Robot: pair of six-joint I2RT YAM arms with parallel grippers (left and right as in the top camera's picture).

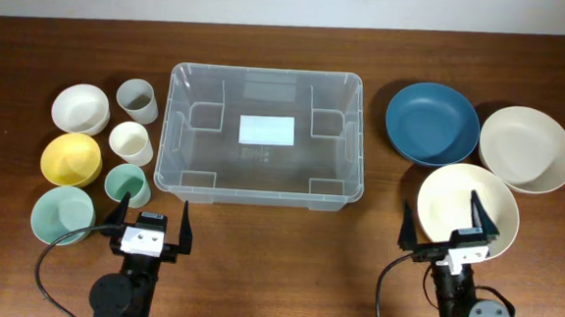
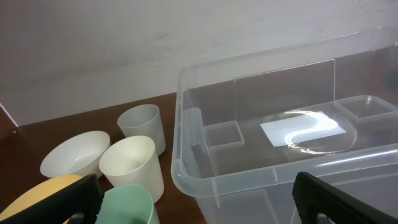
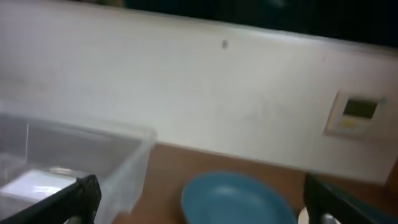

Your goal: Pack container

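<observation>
Clear container [image 1: 204,156] with white label [image 1: 267,130], blue plate [image 1: 432,123], yellow bowl [image 1: 71,158], brown table [image 1: 276,266]

**Ten Vessels, Two Grippers**

One large clear rectangular plastic container [image 1: 268,76]. Three small plastic cups: grey cup [image 1: 137,99], white cup [image 1: 131,142], mint-green cup [image 1: 126,183]. Three small bowls: white bowl [image 1: 79,108], yellow bowl [image 1: 71,158], pale green bowl [image 1: 61,214]. Three wide shallow dishes: dark blue dish [image 1: 432,123], beige dish [image 1: 527,147], cream dish [image 1: 457,194]. Two black grippers: left gripper [image 1: 153,212], right gripper [image 1: 443,218].

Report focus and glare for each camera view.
Overhead: sharp and evenly lit, no strong glare on the container. Left wrist: in focus, with a curved bright glare across the white label. Right wrist: blurred throughout; the blue plate has soft edges.
</observation>
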